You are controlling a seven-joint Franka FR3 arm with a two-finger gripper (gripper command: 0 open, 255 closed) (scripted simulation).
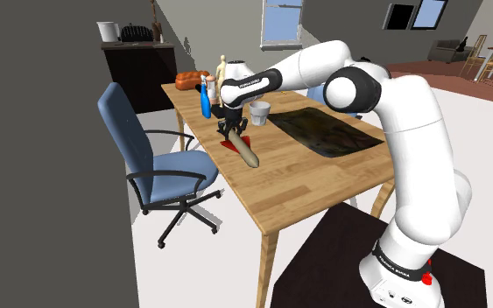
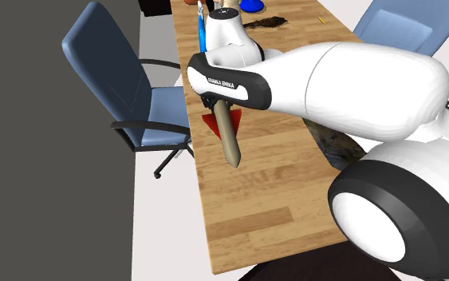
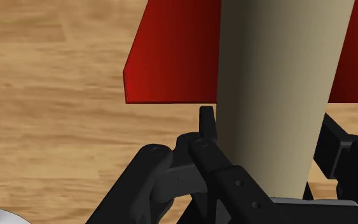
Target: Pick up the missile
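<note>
The missile point(image 1: 246, 150) has a tan body and red fins point(image 2: 210, 125). It lies about level at the wooden table's top, nose pointing towards the table's near end. My black gripper point(image 1: 233, 129) is shut on its tail end beside the fins. In the second exterior view the gripper point(image 2: 218, 104) sits under the white wrist, with the missile point(image 2: 230, 140) sticking out below it. In the wrist view the tan body point(image 3: 279, 89) is clasped between the fingers point(image 3: 207, 122), a red fin point(image 3: 171, 57) beyond them. Whether the nose touches the wood I cannot tell.
A blue office chair point(image 1: 161, 162) stands at the table's left side in the shoulder view. A blue bottle point(image 1: 205, 101), a white cup point(image 1: 259, 111), a dark mat point(image 1: 323, 131) and a brown item point(image 1: 187, 80) are on the table. Another blue chair point(image 2: 406, 28) stands across it.
</note>
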